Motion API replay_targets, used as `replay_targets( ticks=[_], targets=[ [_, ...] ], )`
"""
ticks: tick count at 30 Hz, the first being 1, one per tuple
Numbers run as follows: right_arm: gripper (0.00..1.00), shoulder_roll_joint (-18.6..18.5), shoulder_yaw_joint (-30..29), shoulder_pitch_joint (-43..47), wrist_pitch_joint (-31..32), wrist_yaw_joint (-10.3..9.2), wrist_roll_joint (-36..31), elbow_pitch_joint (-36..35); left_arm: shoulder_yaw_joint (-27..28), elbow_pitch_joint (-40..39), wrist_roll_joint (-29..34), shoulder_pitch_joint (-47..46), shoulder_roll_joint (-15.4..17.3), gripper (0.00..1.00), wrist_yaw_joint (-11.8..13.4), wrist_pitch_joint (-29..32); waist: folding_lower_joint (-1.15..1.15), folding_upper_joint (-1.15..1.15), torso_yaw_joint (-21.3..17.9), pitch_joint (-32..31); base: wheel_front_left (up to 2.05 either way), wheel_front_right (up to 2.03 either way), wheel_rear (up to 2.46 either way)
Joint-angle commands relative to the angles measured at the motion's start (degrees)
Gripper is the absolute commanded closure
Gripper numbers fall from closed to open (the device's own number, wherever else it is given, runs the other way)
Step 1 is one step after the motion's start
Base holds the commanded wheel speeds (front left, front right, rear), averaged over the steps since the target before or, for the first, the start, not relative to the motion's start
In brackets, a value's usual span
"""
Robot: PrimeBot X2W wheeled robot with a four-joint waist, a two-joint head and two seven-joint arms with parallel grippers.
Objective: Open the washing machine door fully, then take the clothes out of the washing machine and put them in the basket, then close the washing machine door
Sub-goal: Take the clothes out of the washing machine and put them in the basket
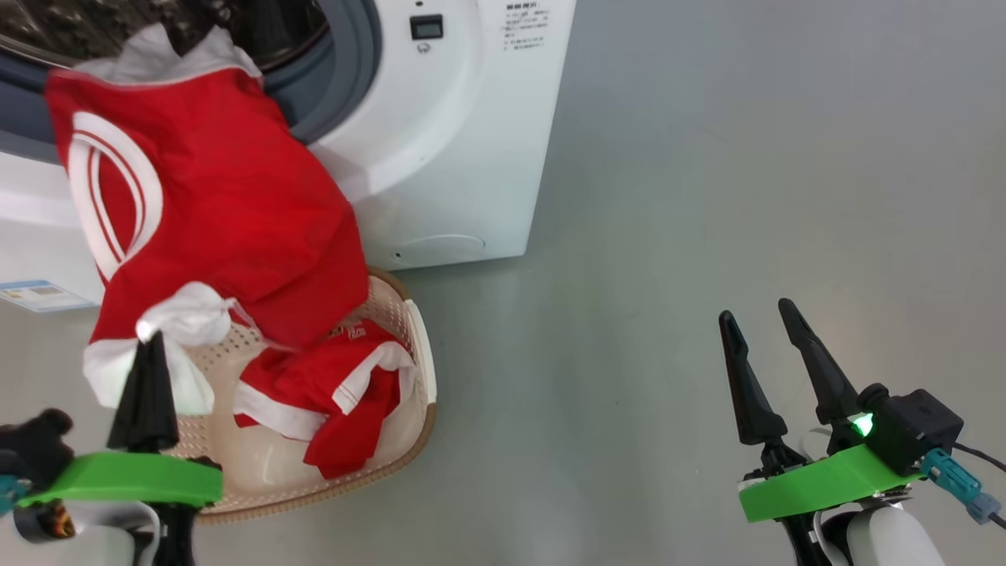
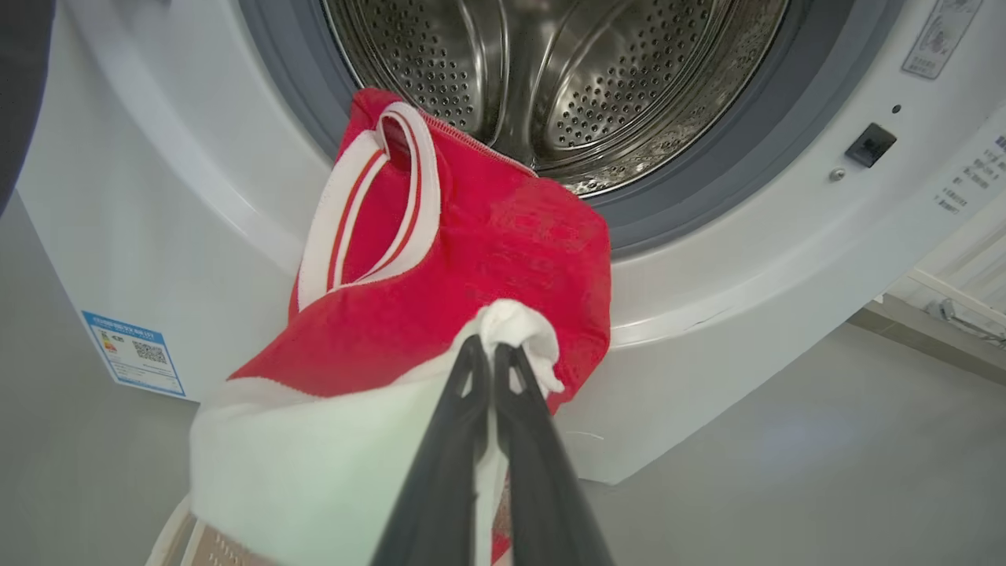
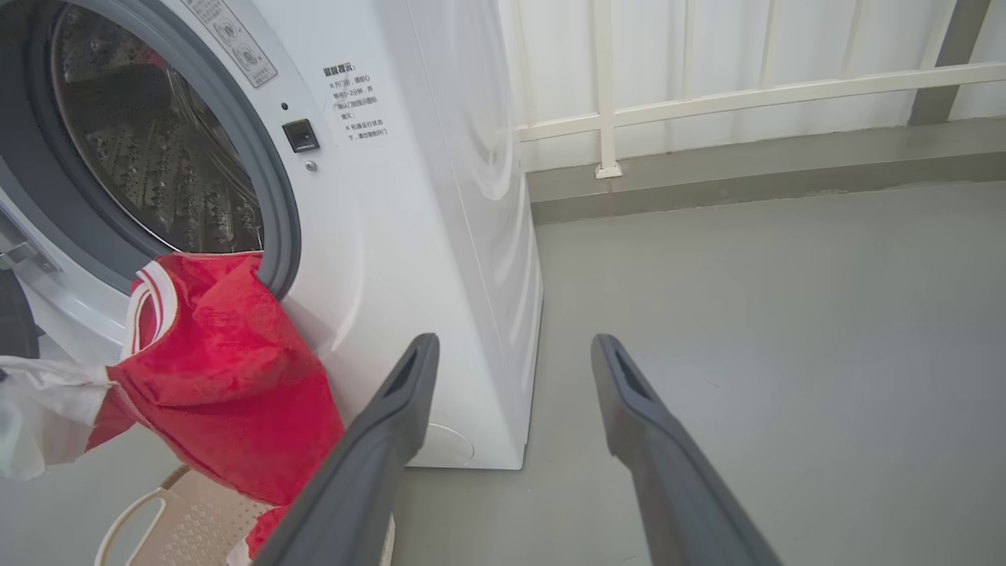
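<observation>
Red white-trimmed garment [image 1: 220, 204] hanging from washing machine [image 1: 456, 118] over basket [image 1: 422, 346], left gripper [image 1: 154, 338] clamped on white hem, right gripper [image 1: 754, 310] spread

LAUNDRY MID-UNLOAD: A big white front-loading washing machine [image 1: 440, 157] stands with its mouth open, its grey rubber ring [image 2: 707, 181] and perforated steel drum [image 2: 550, 71] exposed and a small blue label [image 2: 134, 354] low on its front. A red fabric garment [image 1: 228, 204] with white striped trim hangs out over the ring. Its white lower end [image 1: 189, 318] is bunched and held up above a small cream plastic basket [image 1: 420, 346] with perforated walls and a brown rim, set just before the machine. A second red piece [image 1: 338, 393] with white edging lies crumpled inside the basket. The hanging garment's pale trim [image 1: 157, 55] rests at the drum's mouth. A dark edge [image 3: 16, 322] beside the opening may be the door's black rim.
</observation>
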Motion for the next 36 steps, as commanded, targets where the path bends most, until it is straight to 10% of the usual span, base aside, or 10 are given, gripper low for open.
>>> replay_targets(
  ticks=[1, 36],
  targets=[
    [0.00, 0.19, 1.22, -1.56, -0.27, 0.09, 0.28, -1.63, 1.46, 0.41, 0.72, -2.13, 1.41, 1.00, -0.48, -0.29, 0.00, 0.00, -0.49, 1.11, 0.00, 0.00, 0.00],
    [0.00, 0.19, 5.65, -7.98, -0.27, 0.09, 2.93, -5.47, -17.43, 37.16, 1.77, -25.74, 12.81, 1.00, -0.59, -0.30, 0.00, 0.00, -8.20, 17.93, 0.00, 0.00, 0.00]
  ],
)
